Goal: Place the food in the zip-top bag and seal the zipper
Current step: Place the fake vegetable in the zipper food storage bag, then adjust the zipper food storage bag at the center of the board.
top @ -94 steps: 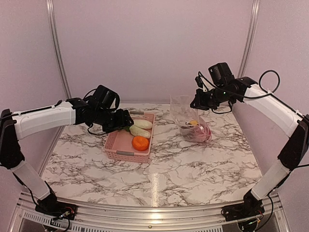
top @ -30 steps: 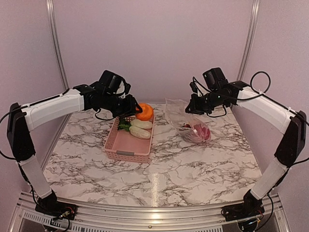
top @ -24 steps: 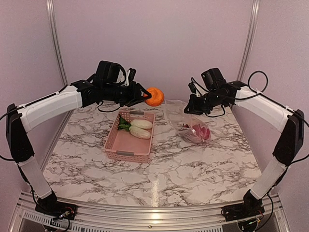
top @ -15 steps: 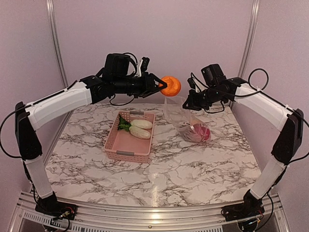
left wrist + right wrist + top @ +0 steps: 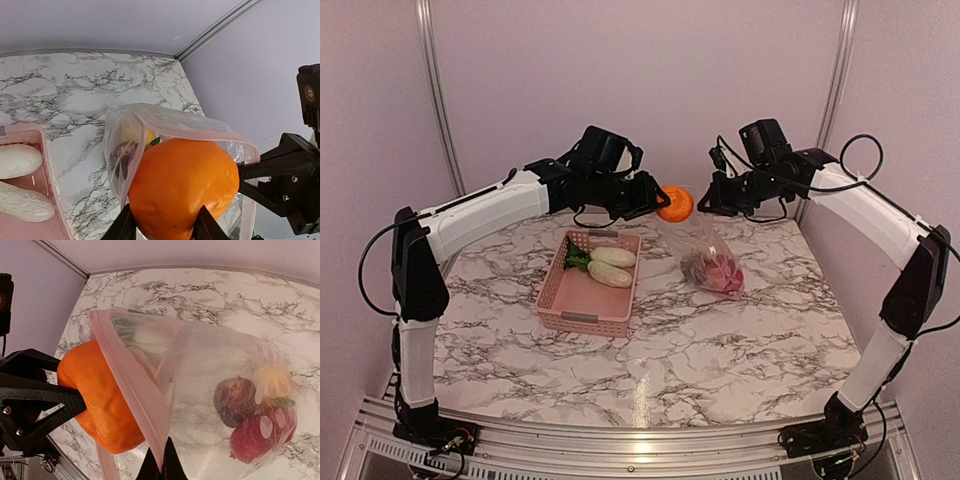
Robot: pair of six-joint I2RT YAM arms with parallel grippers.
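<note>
Both arms reach in from opposite sides, grippers nearly meeting high at centre. The left arm rises straight from its base, bends sharply at the elbow, and runs its white forearm up and to the right. Its wrist dips, so the left gripper points right and slightly down. Its two fingers are spread around an orange and clamp it from both sides. The right arm mirrors it, climbing to a bent elbow and then stretching up and left. The right gripper faces the left one, its jaws pinched almost together on the mouth edge of a bag.
</note>
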